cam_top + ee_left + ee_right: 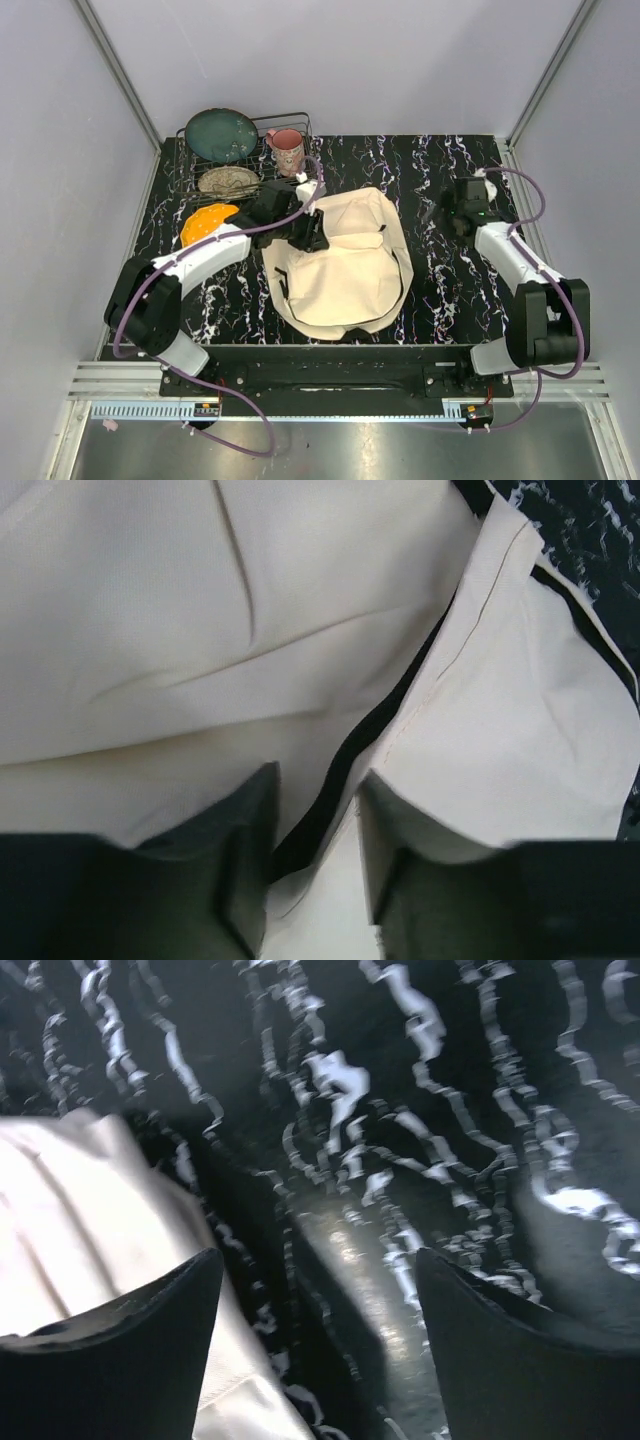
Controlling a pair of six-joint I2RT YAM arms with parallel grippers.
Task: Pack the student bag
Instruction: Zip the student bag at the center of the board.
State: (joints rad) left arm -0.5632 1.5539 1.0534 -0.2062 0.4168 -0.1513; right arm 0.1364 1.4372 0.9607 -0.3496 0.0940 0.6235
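The student bag (pixel 345 270), a big cream canvas bag, lies flat in the middle of the black marbled table (pixel 440 170). My left gripper (pixel 312 232) moves over the bag's upper middle. In the left wrist view the left gripper (pixel 316 777) stands a little open, and a cream hem with a black strip (pixel 345 765) lies loose in the gap between the fingers. My right gripper (pixel 450 215) hovers to the right of the bag, apart from it. In its wrist view the right gripper (pixel 318 1255) is wide open over bare table, with the bag's edge (pixel 80 1220) under its left finger.
A wire rack (pixel 296 122) at the back left holds a dark green plate (pixel 221 134), a pink mug (pixel 288 150) and a mottled grey plate (pixel 229 181). An orange dish (pixel 207 223) lies in front of it, beside my left arm. Walls close in the table.
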